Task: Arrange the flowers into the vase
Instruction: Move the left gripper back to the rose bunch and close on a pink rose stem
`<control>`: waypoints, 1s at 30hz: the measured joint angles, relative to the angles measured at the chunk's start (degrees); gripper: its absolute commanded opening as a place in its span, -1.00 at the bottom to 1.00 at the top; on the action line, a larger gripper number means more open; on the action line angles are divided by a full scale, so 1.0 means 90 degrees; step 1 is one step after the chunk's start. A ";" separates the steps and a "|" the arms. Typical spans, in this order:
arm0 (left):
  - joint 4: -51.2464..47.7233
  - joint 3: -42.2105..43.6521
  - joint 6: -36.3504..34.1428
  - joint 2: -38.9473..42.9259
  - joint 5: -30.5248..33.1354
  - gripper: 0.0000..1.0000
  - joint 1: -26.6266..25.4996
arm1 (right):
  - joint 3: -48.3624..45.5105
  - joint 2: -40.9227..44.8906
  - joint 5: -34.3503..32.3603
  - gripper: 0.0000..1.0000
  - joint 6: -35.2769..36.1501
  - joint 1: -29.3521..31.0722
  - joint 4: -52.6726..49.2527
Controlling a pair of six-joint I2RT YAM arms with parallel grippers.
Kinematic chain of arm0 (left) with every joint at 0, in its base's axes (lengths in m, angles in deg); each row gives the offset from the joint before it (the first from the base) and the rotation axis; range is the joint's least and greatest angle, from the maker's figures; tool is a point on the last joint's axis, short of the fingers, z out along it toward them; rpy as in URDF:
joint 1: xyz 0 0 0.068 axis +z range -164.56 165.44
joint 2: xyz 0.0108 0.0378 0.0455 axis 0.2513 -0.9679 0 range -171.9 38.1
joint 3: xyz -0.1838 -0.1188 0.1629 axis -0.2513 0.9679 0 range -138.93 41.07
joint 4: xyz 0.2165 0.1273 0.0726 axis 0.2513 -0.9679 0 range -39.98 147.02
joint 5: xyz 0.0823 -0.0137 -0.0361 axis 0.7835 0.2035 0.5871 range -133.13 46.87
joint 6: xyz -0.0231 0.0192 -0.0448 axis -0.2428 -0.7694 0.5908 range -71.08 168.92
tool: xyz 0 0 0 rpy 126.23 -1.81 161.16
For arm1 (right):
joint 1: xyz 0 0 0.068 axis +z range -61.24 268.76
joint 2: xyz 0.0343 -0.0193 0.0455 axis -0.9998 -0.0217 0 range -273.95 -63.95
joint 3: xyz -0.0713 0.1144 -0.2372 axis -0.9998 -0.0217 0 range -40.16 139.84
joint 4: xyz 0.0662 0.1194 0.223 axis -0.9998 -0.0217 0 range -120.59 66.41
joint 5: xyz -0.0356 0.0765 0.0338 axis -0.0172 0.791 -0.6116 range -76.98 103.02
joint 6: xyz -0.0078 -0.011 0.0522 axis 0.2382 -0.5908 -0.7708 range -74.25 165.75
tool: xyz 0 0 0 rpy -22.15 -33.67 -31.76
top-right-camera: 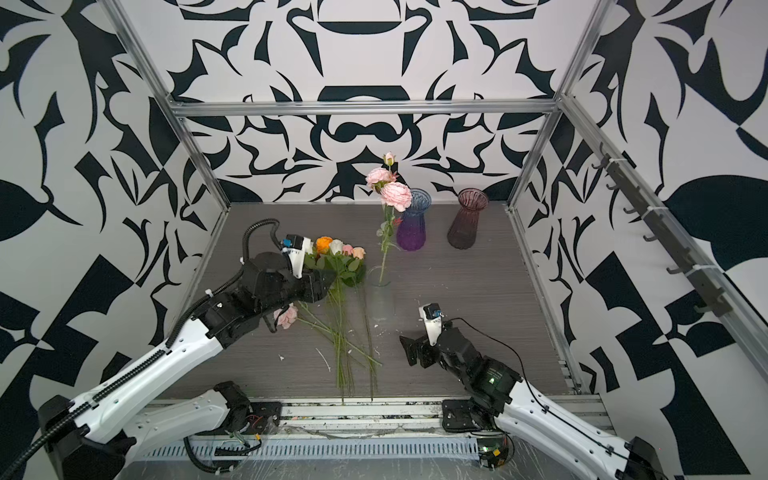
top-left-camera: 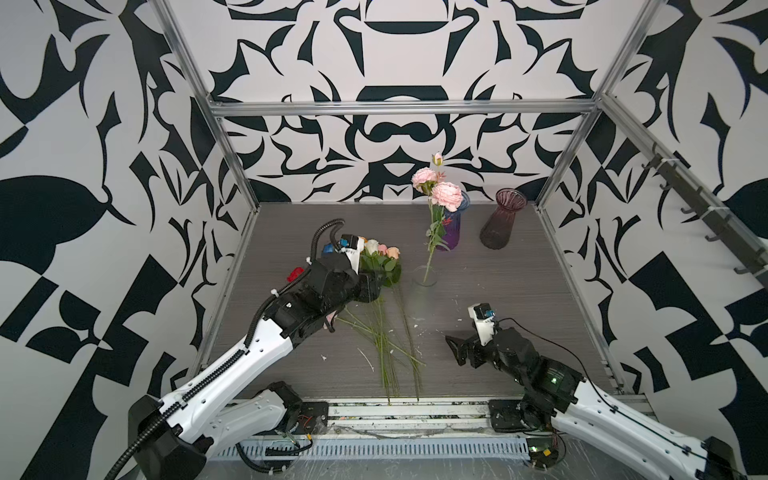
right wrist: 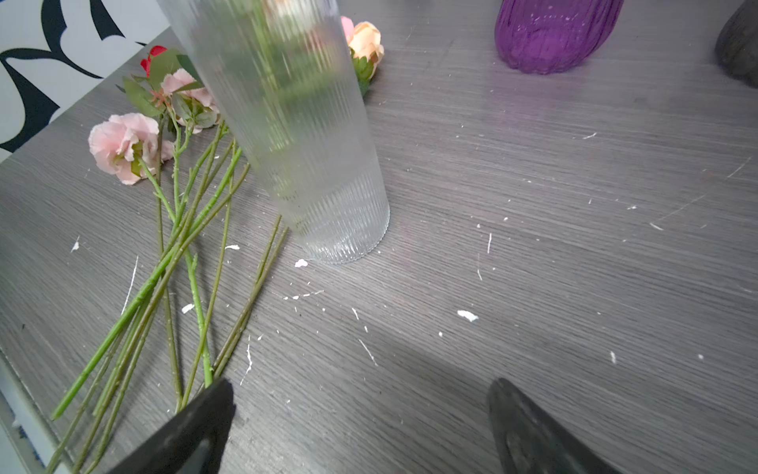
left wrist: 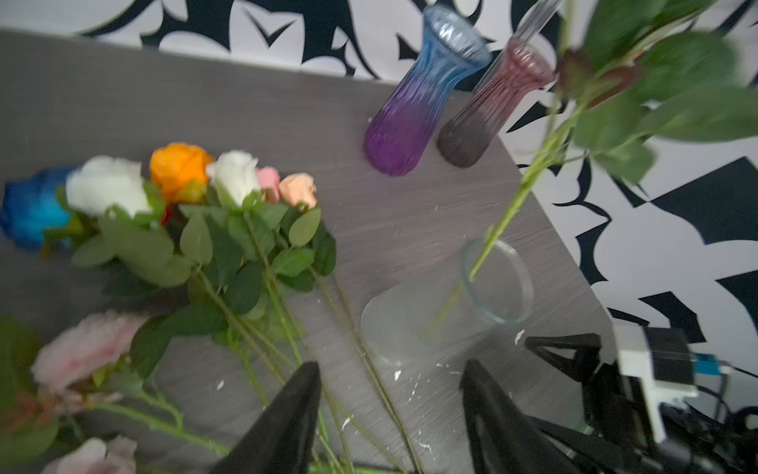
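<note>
Task status: one pink spray (top-left-camera: 446, 195) stands in the clear vase (top-left-camera: 424, 277), leaning toward the back wall. The rest of the flowers (top-left-camera: 380, 266) lie in a loose bundle on the tabletop (top-left-camera: 519, 299), just left of the vase. Their heads point to the far side and their stems run toward the near edge, fanning slightly. The left gripper (left wrist: 389, 369) hangs over the bundle's leafy upper part. Its jaws are parted with nothing clamped, and stems pass beneath the gap roughly along the gripper's line of reach. The right gripper (right wrist: 361, 385) is spread wide and empty, low on the near side of the vase and close to the stem ends. Judgement: the left arm is better placed to pick. A grasp across a single stem needs the jaws turned square to it, and the crossing stems risk a double pick.
</note>
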 measured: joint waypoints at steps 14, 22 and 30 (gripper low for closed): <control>-0.0257 0.2123 0.3385 0.0527 0.0549 0.05 0.0068 | 0.0002 -0.0233 0.0097 0.99 0.0005 0.0000 0.0053; 0.0284 0.2424 0.4432 0.0228 0.0257 0.04 0.0313 | 0.0002 -0.0231 0.0114 0.99 0.0007 0.0000 0.0053; 0.0840 0.2424 0.5022 -0.0551 -0.0138 0.01 0.0595 | 0.0000 -0.0226 0.0117 0.99 0.0007 0.0000 0.0051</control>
